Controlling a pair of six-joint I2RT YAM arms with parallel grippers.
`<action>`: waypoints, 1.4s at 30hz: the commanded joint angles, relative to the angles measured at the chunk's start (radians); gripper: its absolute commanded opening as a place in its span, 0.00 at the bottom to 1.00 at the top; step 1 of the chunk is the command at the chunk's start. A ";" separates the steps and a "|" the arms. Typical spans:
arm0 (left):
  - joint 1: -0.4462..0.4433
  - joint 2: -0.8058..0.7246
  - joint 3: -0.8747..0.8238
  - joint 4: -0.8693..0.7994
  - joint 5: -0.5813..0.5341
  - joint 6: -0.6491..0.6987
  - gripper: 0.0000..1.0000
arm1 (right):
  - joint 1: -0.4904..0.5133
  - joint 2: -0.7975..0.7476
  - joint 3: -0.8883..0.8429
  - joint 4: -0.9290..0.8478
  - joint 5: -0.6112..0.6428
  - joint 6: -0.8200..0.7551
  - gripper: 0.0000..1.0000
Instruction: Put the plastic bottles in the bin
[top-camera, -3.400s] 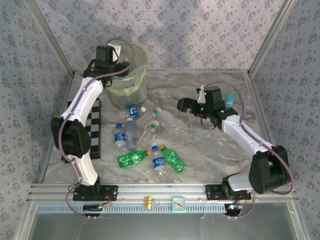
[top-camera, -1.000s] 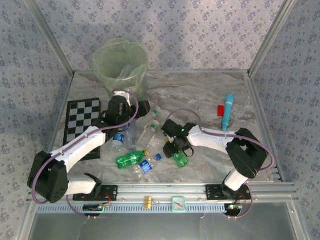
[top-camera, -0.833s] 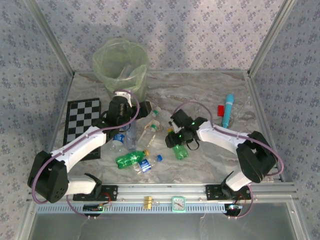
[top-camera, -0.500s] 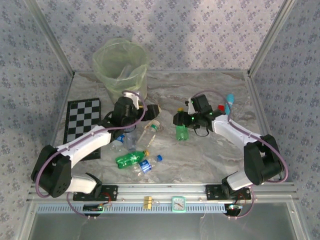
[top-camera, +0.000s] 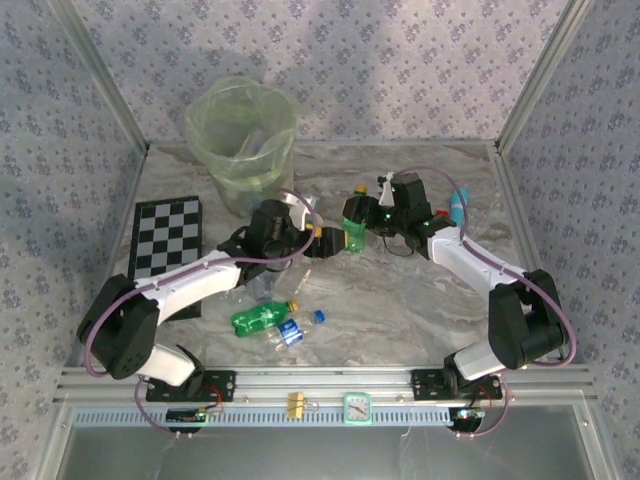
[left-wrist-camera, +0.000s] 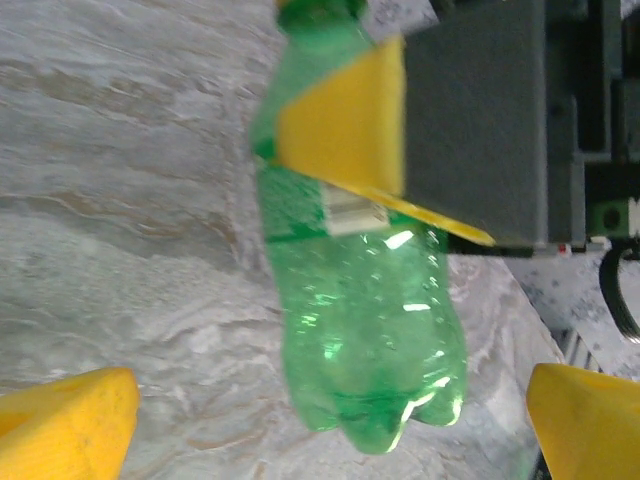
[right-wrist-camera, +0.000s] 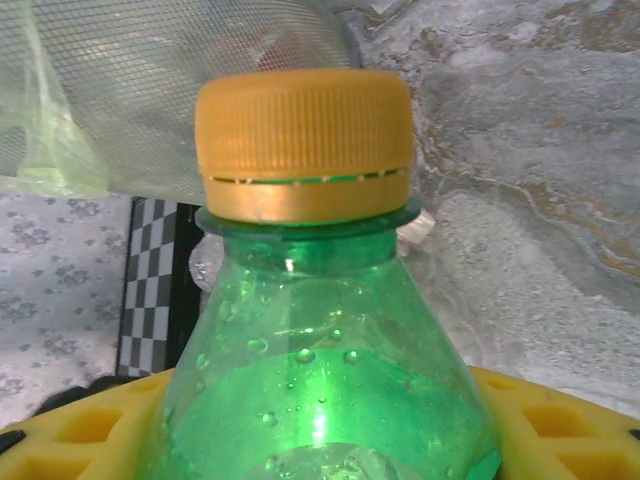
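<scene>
R arm's right gripper (top-camera: 355, 226) is clamped on a green bottle (top-camera: 356, 238), held cap-up over the table (top-camera: 400, 300) about mid-width and toward the far edge, just R of the bin (top-camera: 235, 175), which stands near the far-L corner. Can't tell from above whether the base is off the marble. In the wrist view its fingers (right-wrist-camera: 560, 425) sit either side of the green bottle (right-wrist-camera: 320, 400), below the yellow cap (right-wrist-camera: 305, 140). The L wrist view shows a yellow pad (left-wrist-camera: 340, 130) pressed on the upper body, just above the label band. The left gripper (top-camera: 318, 243) is spread wide and holds nothing. Its fingertips (left-wrist-camera: 60, 420) stand well apart either side of the green bottle (left-wrist-camera: 365, 330), not touching it. Handling, as I judge it: looks empty bar droplets on the inside wall, so v. light. It's thin PET, so the wall prob. flexes and dents if squeezed hard. The skin is smooth and glossy, so it could twist or slip in the pads. Best hold is prob. where it's taken now, at the shoulder under the neck. There the plastic is stiffest and the taper stops it sliding down. The mid-body is softer and the lobed base rounder. If the L arm takes it, go for the body below the label w/ moderate squeeze. Others left on the table toward the near-L: another green one (top-camera: 262, 317) and a blue-label bottle (top-camera: 293, 330), both lying flat and likely to roll.
</scene>
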 joint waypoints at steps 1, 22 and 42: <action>-0.024 0.032 0.055 0.044 0.056 0.015 0.99 | -0.003 -0.010 0.002 0.059 -0.049 0.042 0.55; -0.037 0.174 0.165 -0.006 0.066 0.033 0.74 | 0.004 -0.066 -0.048 0.089 -0.099 0.074 0.55; -0.036 0.166 0.164 -0.024 0.055 0.043 0.49 | -0.010 -0.094 -0.011 0.009 -0.050 0.034 0.96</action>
